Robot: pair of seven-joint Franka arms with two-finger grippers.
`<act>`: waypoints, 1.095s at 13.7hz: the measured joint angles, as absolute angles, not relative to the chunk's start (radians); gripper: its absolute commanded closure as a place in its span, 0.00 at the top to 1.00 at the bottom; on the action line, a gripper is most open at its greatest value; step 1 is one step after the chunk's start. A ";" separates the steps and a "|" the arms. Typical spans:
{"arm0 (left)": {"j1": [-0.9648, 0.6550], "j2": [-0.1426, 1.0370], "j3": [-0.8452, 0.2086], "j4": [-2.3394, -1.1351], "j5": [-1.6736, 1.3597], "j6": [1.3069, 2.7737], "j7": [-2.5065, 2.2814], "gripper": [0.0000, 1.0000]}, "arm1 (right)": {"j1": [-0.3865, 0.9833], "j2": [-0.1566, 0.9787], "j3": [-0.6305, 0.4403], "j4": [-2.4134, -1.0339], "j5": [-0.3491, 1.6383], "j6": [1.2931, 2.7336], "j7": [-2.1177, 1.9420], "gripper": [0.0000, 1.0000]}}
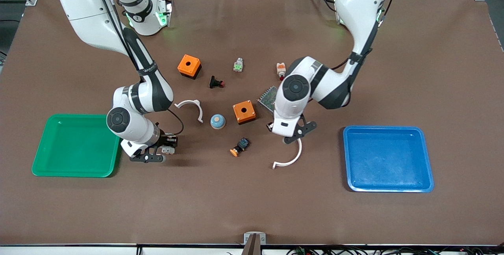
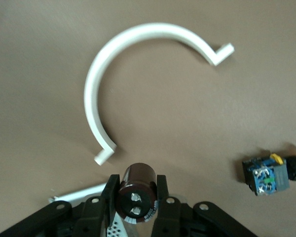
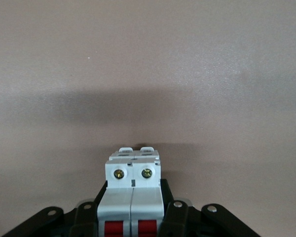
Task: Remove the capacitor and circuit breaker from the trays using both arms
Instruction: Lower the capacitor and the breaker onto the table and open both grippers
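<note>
Presently, at the right arm's end of the table lies a green plastic tray [image 1: 75, 146]. Just beside it the right gripper [image 1: 165, 151] hangs over bare brown table mat [image 1: 252, 207], its jaws clamped on the breaker [image 3: 132, 197], a light-grey rectangular block with two brass screws and red levers on its face. Toward the middle lie a white curved plastic clip [image 1: 191, 107], an orange square box with a round hole [image 1: 189, 66], a black flanged button with a red tip [image 1: 216, 82], a blue-grey domed knob [image 1: 217, 121], a second orange box [image 1: 244, 112] and a black-blue button with an orange cap [image 1: 239, 146]. The left gripper [image 1: 289, 136] hangs over one end of a second white curved clip [image 2: 133, 79], jaws closed on the capacitor [image 2: 136, 192], a small dark cylinder with a silvery end. A blue plastic tray [image 1: 388, 158] sits at the left arm's end.
</note>
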State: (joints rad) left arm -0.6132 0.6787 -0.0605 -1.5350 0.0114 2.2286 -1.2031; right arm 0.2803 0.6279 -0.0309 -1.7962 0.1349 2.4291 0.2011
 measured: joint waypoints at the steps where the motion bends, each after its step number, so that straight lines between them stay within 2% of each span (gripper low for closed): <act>1: -0.628 0.693 -0.060 -1.535 0.011 2.252 -1.222 0.00 | 0.280 0.630 -0.033 -1.798 0.135 2.438 0.203 0.01; 4: -0.643 0.736 -0.060 -1.536 0.011 2.356 -1.253 0.00 | 0.280 0.636 -0.036 -1.805 0.135 2.460 0.217 0.04; 5: -0.643 0.751 -0.058 -1.536 0.012 2.390 -1.253 0.01 | 0.280 0.636 -0.036 -1.805 0.135 2.460 0.222 0.22; 6: -0.643 0.766 -0.057 -1.536 0.014 2.417 -1.253 0.01 | 0.280 0.637 -0.037 -1.806 0.135 2.460 0.226 0.70; 7: -0.644 0.778 -0.056 -1.536 0.019 2.433 -1.253 0.03 | 0.280 0.637 -0.038 -1.806 0.135 2.460 0.229 0.99; 8: -0.644 0.787 -0.055 -1.536 0.025 2.440 -1.253 0.10 | 0.280 0.637 -0.040 -1.806 0.135 2.460 0.234 1.00; 9: -0.644 0.794 -0.054 -1.536 0.032 2.444 -1.253 0.34 | 0.280 0.637 -0.041 -1.806 0.135 2.459 0.235 1.00; 10: -0.644 0.796 -0.054 -1.536 0.036 2.446 -1.253 0.73 | 0.280 0.637 -0.043 -1.804 0.135 2.454 0.236 1.00; 11: -0.645 0.796 -0.054 -1.535 0.038 2.446 -1.253 1.00 | 0.280 0.636 -0.046 -1.795 0.135 2.433 0.236 1.00; 13: -0.645 0.796 -0.051 -1.532 0.042 2.447 -1.253 1.00 | 0.279 0.628 -0.054 -1.740 0.133 2.314 0.236 1.00; 15: -0.644 0.788 -0.039 -1.522 0.063 2.447 -1.253 1.00 | 0.276 0.600 -0.077 -1.638 0.131 2.130 0.235 1.00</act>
State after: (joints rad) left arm -0.6440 0.7876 -0.0387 -1.5217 0.0628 2.4473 -1.2532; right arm 0.2758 0.5999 -0.0769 -1.6379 0.1312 2.1297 0.2354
